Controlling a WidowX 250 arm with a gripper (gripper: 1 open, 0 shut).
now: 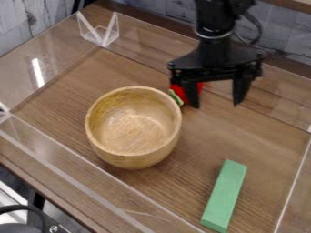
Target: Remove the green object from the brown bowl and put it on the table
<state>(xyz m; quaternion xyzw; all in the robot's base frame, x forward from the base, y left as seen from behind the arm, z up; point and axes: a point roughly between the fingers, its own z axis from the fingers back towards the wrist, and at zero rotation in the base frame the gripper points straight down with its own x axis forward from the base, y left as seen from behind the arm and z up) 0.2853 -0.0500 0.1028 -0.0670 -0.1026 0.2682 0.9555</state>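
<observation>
The black robot arm is cut off by the top edge, and its dark body makes it hard to see the exact ends of the jaws (219,98). The red round toy with small green leaves (187,92) is partly hidden behind the arm, between one and two o'clock from the bowl, so its full shape I cannot tell. A black curved part (27,217) is cut by the lower left corner, between seven and eight o'clock from the bowl. The desk (73,98) is brown with wood grain, and clear acrylic walls (36,69) go along its edges. Beyond them, at the upper left, a grey surface with plank lines (25,13) is visible. A small clear angular piece (101,31) is near eleven to twelve o'clock from the bowl. The round light-brown wooden bowl (95,122) has thick walls and visible grain. The flat, long light green block (224,195) lies on the desk, outside the bowl, between four and five o'clock from it, well apart from the jaws. The jaws stand wide, spread to left and right above the desk; whether they touch the red toy, I cannot tell.
</observation>
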